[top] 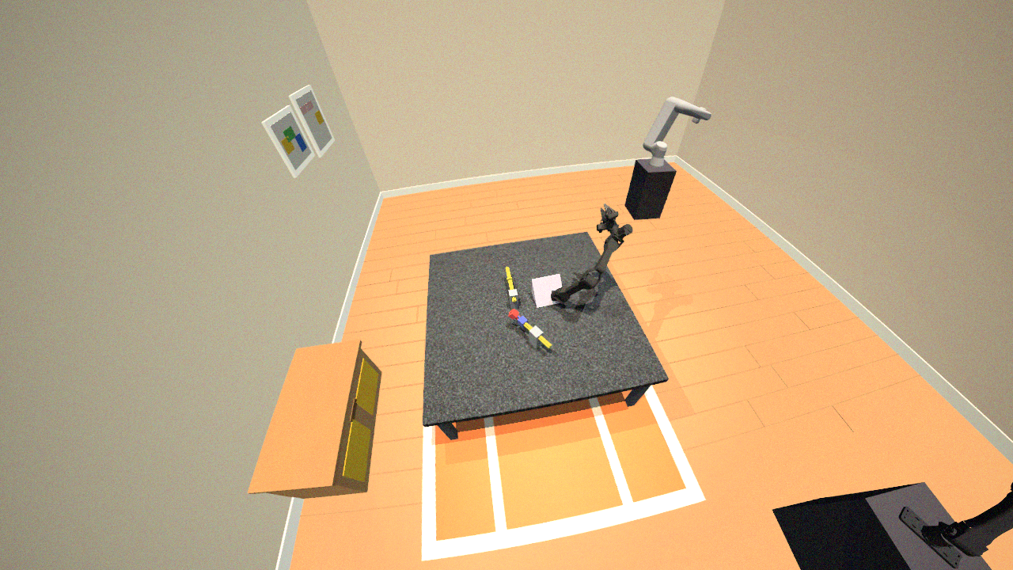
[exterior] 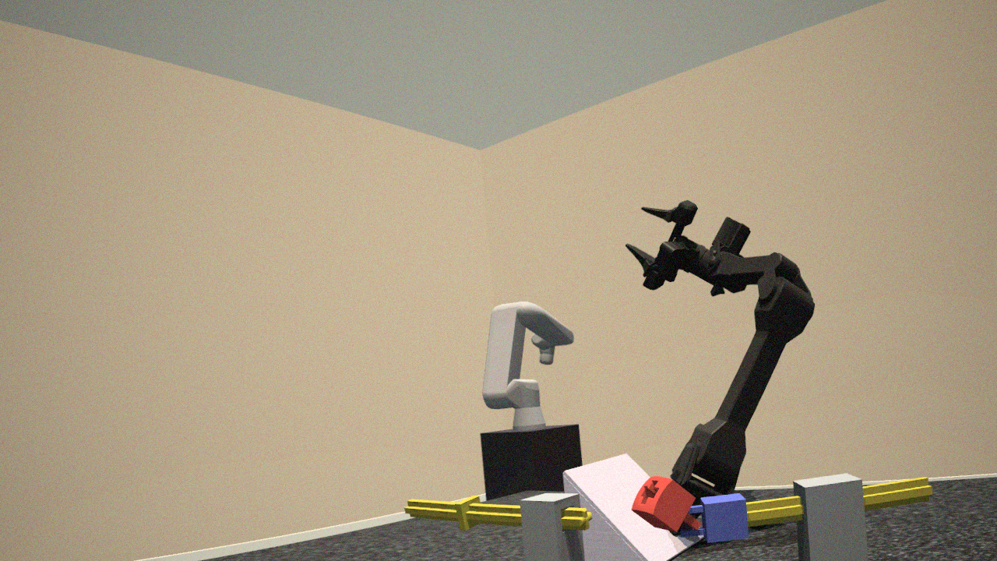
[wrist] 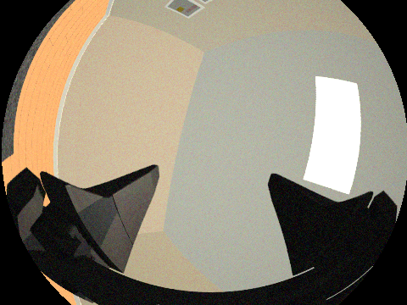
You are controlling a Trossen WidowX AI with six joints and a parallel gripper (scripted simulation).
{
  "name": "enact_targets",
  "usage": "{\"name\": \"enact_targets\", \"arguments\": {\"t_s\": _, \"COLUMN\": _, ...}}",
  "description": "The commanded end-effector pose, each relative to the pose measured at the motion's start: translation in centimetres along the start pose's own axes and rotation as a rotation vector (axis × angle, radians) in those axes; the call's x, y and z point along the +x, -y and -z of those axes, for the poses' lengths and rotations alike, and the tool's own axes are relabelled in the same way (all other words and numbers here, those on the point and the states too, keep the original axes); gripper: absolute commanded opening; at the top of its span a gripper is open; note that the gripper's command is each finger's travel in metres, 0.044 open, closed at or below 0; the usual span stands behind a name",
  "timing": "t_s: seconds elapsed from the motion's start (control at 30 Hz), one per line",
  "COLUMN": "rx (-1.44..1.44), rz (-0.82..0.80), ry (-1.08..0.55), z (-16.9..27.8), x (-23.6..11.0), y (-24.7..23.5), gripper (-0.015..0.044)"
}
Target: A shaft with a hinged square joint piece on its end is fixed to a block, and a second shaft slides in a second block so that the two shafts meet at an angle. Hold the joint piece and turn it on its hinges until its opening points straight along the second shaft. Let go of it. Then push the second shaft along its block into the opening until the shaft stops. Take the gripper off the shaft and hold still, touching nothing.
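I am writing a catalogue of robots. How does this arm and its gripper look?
The arm is matte black throughout, built of angular, faceted links. Its gripper has two dark, pointed, wedge-shaped fingers. A small black box sits above the wrist. No cables or markings are visible.

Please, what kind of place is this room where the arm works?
It looks like an indoor robot test room. A dark table stands on an orange plank floor, a second, pale arm sits on a black pedestal in the corner, and two pictures hang on a bare wall.

Speckled stone-like table (matt), wood-plank floor
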State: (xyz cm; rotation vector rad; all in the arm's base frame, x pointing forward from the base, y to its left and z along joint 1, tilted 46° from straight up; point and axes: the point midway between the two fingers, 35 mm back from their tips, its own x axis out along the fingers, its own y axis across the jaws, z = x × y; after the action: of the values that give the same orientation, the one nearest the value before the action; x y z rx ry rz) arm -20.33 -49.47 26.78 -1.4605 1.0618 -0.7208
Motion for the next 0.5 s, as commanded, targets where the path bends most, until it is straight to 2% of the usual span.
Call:
{"name": "enact_targets", "arguments": {"t_s": 0.0, "rx": 0.0, "rz": 0.0, "ry": 0.0, "z": 0.0, "x": 0.0, "y": 0.0, "gripper": 0.0426}}
{"name": "enact_targets", "arguments": {"t_s": 0.13, "rx": 0.043, "rz": -0.012, "ry": 0.016, "z": -1.3, "x": 1.2, "y": 0.4, "gripper": 0.044}}
{"name": "enact_targets", "arguments": {"t_s": 0.47, "rx": 0.313, "rz": -0.135, "ry": 0.155, "z": -11.6, "x": 9.5, "y": 2.6, "gripper": 0.044}}
